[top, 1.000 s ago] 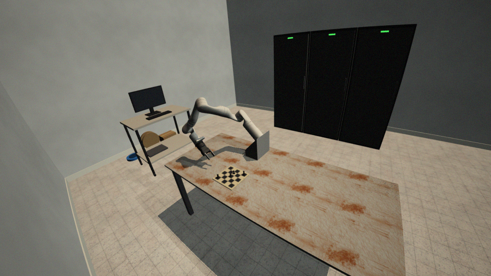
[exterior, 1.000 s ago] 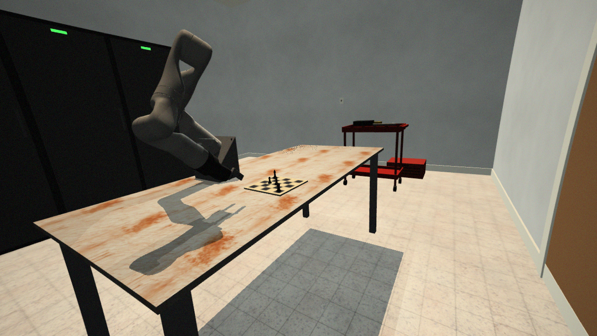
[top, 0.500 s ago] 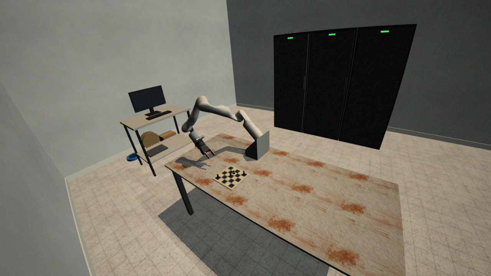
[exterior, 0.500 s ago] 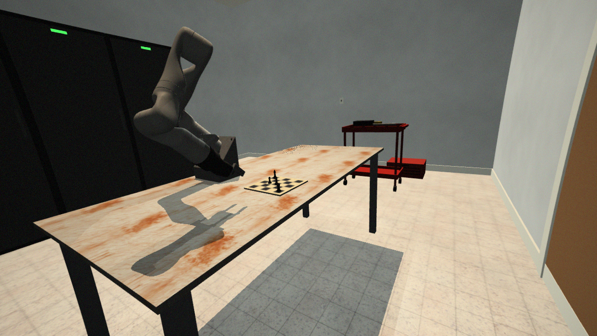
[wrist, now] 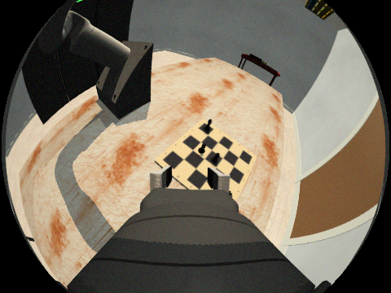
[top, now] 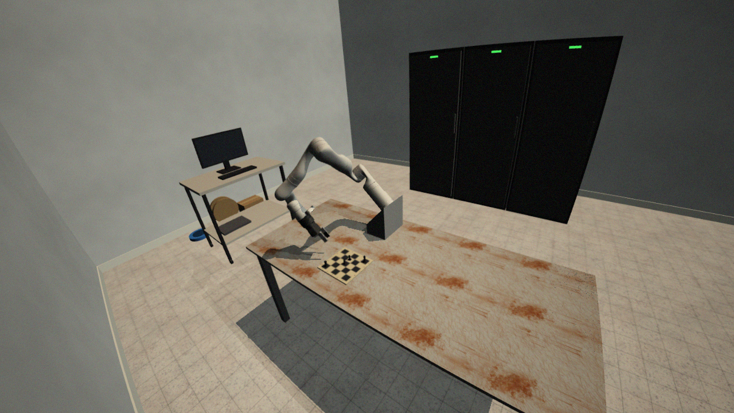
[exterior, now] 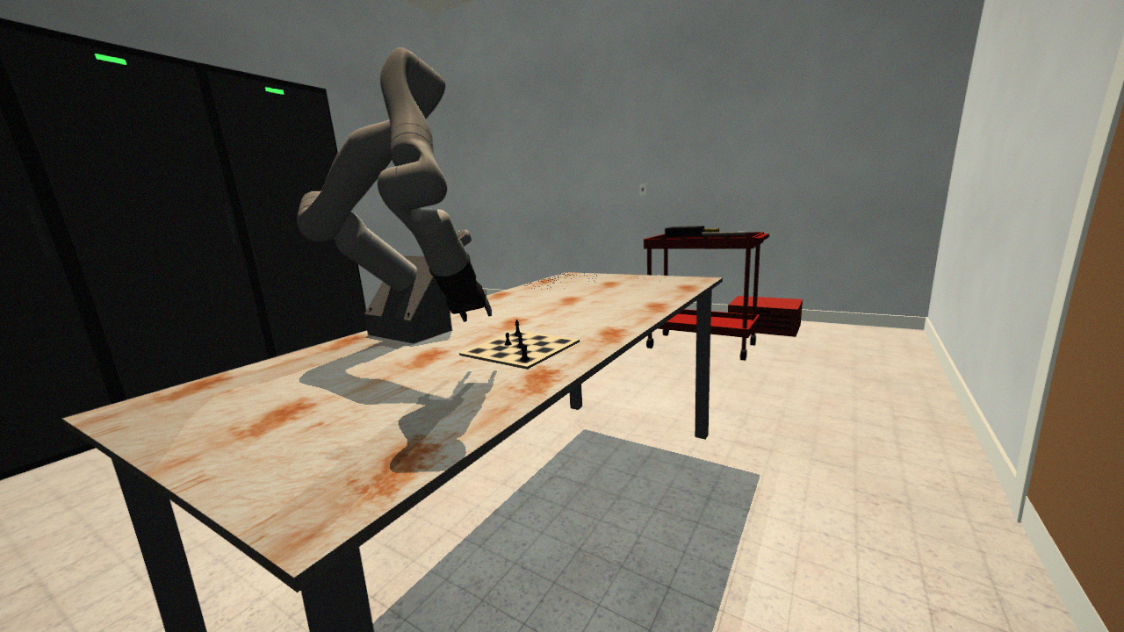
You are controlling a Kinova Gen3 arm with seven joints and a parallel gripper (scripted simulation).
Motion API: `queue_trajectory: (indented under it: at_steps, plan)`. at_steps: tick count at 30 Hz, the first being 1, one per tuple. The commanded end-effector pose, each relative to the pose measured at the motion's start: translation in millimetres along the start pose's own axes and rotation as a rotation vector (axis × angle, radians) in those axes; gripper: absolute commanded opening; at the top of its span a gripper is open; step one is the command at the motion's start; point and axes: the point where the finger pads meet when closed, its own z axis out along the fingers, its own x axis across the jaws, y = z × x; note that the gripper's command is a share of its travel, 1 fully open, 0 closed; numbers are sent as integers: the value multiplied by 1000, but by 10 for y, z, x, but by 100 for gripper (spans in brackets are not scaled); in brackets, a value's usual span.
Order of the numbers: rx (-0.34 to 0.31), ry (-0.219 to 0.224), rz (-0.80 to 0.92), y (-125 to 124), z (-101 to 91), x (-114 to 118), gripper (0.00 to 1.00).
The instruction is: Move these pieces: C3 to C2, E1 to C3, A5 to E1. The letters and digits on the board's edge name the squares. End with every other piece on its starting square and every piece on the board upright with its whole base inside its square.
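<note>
Gripper (top: 325, 237) (exterior: 476, 315) (wrist: 189, 174): wide open, nothing between fingers; above table, near board, tips angled down
Board (top: 344, 280) (exterior: 493, 361) (wrist: 163, 156): checkered, light and dark squares, flat on table; edge letters too small to read, so square names can't be told
Pieces: four, dark, all on board, look upright; exact base fit unclear
Corner piece (top: 325, 264) (exterior: 524, 355) (wrist: 230, 194): by board corner away from arm mount; partly hidden by gripper in wrist view
Far piece (top: 364, 259) (exterior: 516, 328) (wrist: 208, 125): by board's opposite corner, dark square in wrist view
Middle piece (top: 344, 262) (exterior: 522, 343) (wrist: 216, 158): inner part of board
Small piece (top: 349, 257) (exterior: 507, 339) (wrist: 202, 150): near middle piece, on its arm-mount side
Arm (top: 299, 172) (exterior: 412, 180) (wrist: 98, 42): bent, reaching from mount toward board
Mount (top: 394, 218) (exterior: 389, 323) (wrist: 138, 81): dark wedge on table, well apart from board
Table (top: 477, 318) (exterior: 227, 463) (wrist: 175, 81): pale top, rusty blotches, under board
Cabinets (top: 487, 128) (exterior: 157, 196) (wrist: 49, 94): black, green lights, beyond table from board
Desk (top: 205, 180): well apart from board; monitor (top: 220, 147) and keyboard (top: 237, 172) on top
Cart (exterior: 699, 242) (wrist: 261, 63): red, past table end, well apart from board

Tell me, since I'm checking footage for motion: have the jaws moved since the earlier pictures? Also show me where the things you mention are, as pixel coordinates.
Yes; in the exterior view the jaws went right, nearer the chessboard (top: 346, 277) (exterior: 496, 361) (wrist: 244, 168).
</note>
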Motion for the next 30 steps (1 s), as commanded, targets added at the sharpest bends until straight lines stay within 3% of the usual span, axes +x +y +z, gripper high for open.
queue_trajectory:
  at_steps: [1, 12, 14, 17, 20, 30]
  plan:
    - [-99, -98, -243, -326, 157, 297, 100]
    - [-369, -385, -871, -839, 359, 776, 100]
    - [-369, -385, -871, -839, 359, 776, 100]
    - [-420, -426, -978, -931, 391, 881, 100]
    - [-425, -449, -1014, -993, 407, 886, 100]
    - [-428, -452, -1021, -999, 406, 896, 100]
